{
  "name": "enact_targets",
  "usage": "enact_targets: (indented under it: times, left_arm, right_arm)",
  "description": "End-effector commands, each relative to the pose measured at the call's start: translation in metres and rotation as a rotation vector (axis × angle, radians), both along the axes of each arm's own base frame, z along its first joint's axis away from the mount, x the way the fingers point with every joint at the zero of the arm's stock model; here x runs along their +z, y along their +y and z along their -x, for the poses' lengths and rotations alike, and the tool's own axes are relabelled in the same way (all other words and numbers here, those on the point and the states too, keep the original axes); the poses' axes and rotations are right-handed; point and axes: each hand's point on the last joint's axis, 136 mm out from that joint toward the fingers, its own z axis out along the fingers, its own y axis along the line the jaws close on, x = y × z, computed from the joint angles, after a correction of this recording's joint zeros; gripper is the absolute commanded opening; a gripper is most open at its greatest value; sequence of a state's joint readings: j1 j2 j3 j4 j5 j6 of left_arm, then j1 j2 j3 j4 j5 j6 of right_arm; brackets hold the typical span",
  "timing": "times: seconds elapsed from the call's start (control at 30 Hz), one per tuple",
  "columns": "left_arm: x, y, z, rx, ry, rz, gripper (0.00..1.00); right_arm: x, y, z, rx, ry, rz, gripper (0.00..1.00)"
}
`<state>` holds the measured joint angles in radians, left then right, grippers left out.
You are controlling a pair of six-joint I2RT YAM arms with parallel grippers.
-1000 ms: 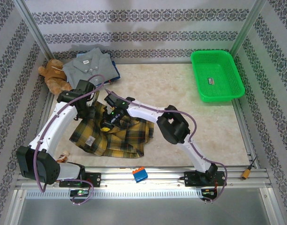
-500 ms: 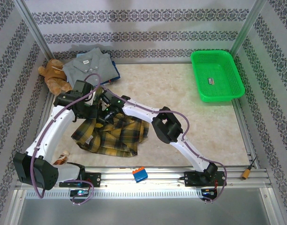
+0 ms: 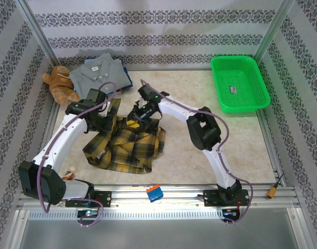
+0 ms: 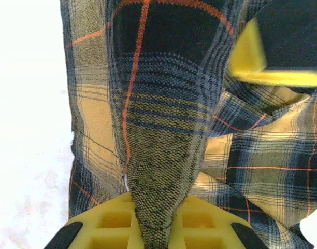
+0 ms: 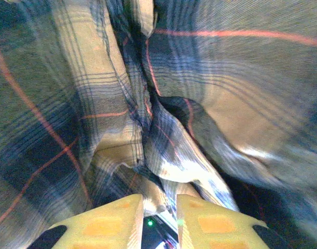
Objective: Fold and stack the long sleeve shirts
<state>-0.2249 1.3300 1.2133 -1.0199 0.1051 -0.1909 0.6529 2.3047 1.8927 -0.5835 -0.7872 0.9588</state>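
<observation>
The plaid shirt (image 3: 125,145) lies crumpled on the table (image 3: 200,150), with the left gripper (image 3: 107,110) clenched on a ridge of cloth, and the right gripper (image 3: 139,113) nearly closed in a blurred wrist view - it holds none - so a lopsided pull could bunch the shirt further, its sleeves lost among the folds.

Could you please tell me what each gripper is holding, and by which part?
Only one holds the plaid shirt: the left gripper pinches a raised fold, the right gripper holds nothing.
</observation>
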Motion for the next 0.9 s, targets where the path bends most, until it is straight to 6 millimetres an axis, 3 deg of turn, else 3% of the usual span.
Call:
enact_targets:
  times: [0.0,0.17,0.3,0.57,0.87]
  left_arm:
    - [0.009,-0.012,-0.005,-0.007,-0.02,0.025,0.1]
    - [0.004,-0.024,-0.003,-0.015,0.006,0.015,0.1]
    - [-0.003,-0.034,-0.001,-0.032,0.031,-0.012,0.1]
    - [-0.016,-0.061,0.007,-0.066,0.089,-0.058,0.1]
    - [-0.035,-0.106,0.022,-0.082,0.156,-0.031,0.1]
  right_arm:
    - [0.015,-0.031,0.011,0.05,-0.069,0.048,0.26]
    - [-0.006,-0.103,0.008,0.008,-0.093,0.207,0.27]
    - [-0.033,-0.135,0.017,0.012,-0.085,0.302,0.27]
    - [-0.094,-0.151,0.037,0.02,-0.024,0.391,0.25]
    - [-0.112,-0.15,0.044,0.018,0.008,0.402,0.23]
